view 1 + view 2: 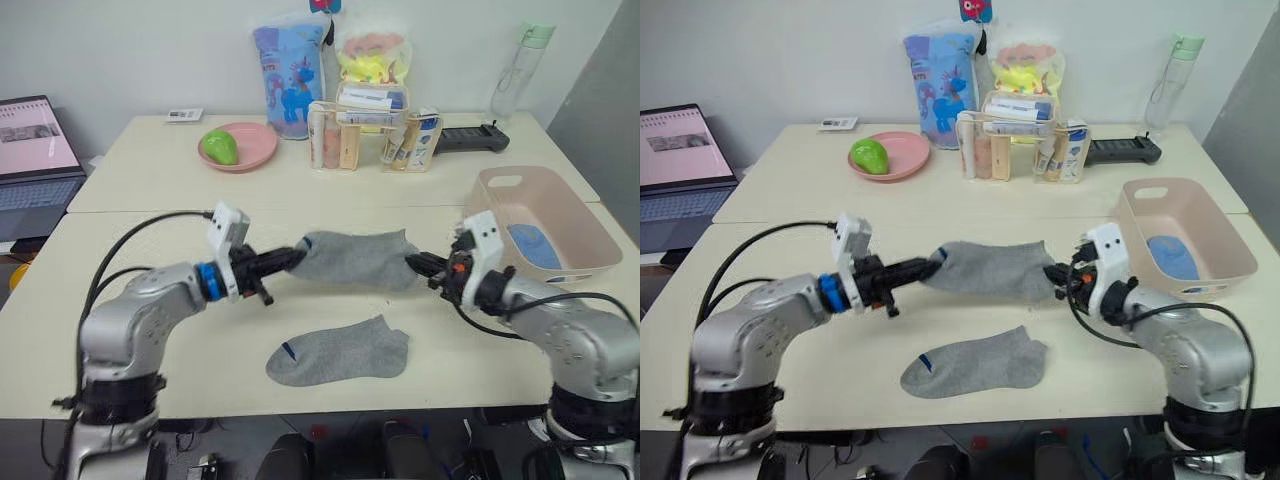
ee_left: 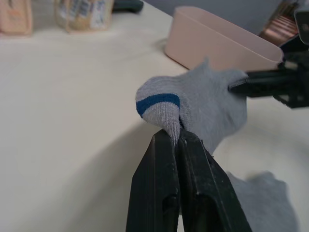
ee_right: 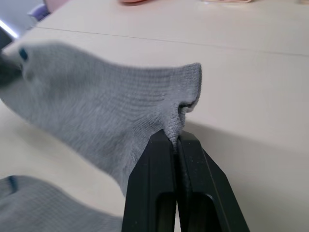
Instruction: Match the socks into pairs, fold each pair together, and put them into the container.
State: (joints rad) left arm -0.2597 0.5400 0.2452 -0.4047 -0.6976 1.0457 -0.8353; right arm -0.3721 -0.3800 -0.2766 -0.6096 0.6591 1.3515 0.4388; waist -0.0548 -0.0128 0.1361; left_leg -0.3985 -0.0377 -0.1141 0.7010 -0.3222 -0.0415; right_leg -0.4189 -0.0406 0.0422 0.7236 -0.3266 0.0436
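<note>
Left gripper point(image 1: 290, 259) and right gripper point(image 1: 414, 263) pinch opposite ends of a soft grey ankle sock point(image 1: 355, 260), stretched between them above its flat-lying grey mate point(image 1: 340, 352).

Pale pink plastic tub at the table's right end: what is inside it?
Inside the pale pink rectangular plastic tub lies a light blue folded bundle, apparently socks. The near wall hides part of the floor, so anything there can't be seen.

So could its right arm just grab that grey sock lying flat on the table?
Probably not right now: the right gripper is shut on the raised grey sock, which the left gripper also holds. The flat sock itself lies uncovered nearby.
</note>
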